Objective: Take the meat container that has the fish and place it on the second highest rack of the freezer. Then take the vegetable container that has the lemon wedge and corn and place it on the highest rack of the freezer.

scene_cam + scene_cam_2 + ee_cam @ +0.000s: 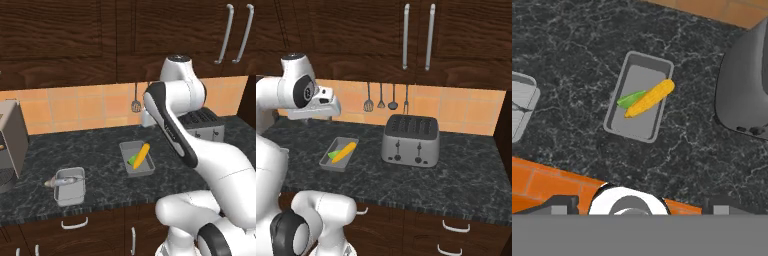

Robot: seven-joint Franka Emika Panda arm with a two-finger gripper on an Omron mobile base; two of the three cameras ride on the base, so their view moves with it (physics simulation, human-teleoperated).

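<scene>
Left base view: small grey pan [69, 186] near the counter's front edge, fish [64, 181] lying across its rim, tail sticking out to the left. Longer tray [136, 158] further right and back, well apart from the pan, with corn [141, 155] lying diagonally in it and lemon wedge [132, 159] tucked against the cob's lower side. Grey boxy appliance [11, 145] at the far left edge. Toaster [204, 124] mostly hidden behind the white arm. One utensil [136, 103] hanging on the tiled wall.

Right base view: toaster [410, 139] in full, four slots, just right of the tray [338, 153]; corn [344, 152] and wedge [333, 155] inside. Four utensils [381, 103] in a row on the wall above. Gripper [335, 111] seen side-on above the tray's far end; jaw spacing hard to judge here. Pan with the fish blocked by the arm.

Hand view: looking down on the tray [639, 97], corn [650, 98] crossing it, wedge [629, 99] beside it. Finger tips [559, 204] far apart at the bottom corners, jaws wide, nothing between them. Toaster's dark side [744, 87] at right; corner of a grey box [522, 106] at the left edge.
</scene>
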